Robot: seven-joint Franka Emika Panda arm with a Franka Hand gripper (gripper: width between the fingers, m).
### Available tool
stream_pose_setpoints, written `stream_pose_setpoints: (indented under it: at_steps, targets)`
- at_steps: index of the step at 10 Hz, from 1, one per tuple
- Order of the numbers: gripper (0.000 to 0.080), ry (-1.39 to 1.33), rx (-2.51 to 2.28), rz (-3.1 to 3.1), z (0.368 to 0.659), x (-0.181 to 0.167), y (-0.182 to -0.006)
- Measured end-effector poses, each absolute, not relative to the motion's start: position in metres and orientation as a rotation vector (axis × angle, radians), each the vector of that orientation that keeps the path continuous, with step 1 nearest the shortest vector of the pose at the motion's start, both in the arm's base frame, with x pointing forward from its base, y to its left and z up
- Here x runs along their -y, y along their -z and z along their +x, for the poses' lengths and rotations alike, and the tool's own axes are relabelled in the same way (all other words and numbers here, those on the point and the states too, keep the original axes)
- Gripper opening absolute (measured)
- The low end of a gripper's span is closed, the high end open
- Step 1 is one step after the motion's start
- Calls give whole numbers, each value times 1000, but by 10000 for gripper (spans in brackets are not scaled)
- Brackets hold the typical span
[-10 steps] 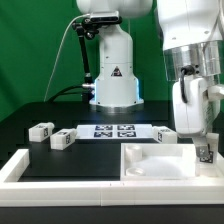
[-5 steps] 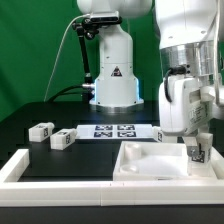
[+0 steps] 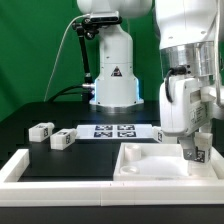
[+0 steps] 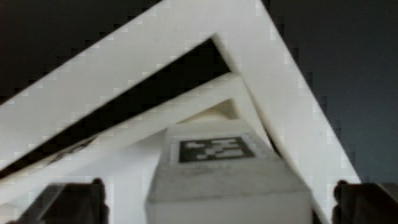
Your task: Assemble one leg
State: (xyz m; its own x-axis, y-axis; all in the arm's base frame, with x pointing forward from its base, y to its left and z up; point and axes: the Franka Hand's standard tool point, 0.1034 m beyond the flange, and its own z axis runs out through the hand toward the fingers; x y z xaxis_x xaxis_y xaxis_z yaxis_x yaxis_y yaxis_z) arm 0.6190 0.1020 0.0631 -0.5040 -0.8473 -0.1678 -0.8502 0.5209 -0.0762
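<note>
A leg, a stubby white block with a black-and-white tag, stands upright at the right corner of the white recessed panel. My gripper is lowered around it. In the wrist view the leg sits between my gripper's dark fingertips. A pale gap shows on each side of it, so the jaws are open and not touching it. Two more legs lie on the black table at the exterior view's left. Another small white part lies behind the panel.
The marker board lies flat mid-table in front of the robot base. A raised white border runs along the table's front and left edge, next to the panel.
Between one second and half a second ago my hand shifted slightly toward the exterior view's left over the panel corner. Since then it has stayed still.
</note>
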Motion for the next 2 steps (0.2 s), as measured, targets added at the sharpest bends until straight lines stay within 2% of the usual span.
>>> stream_pose_setpoints:
  at_steps: [2]
  targets:
    - [647, -24, -2575, -1454, 619, -102, -63]
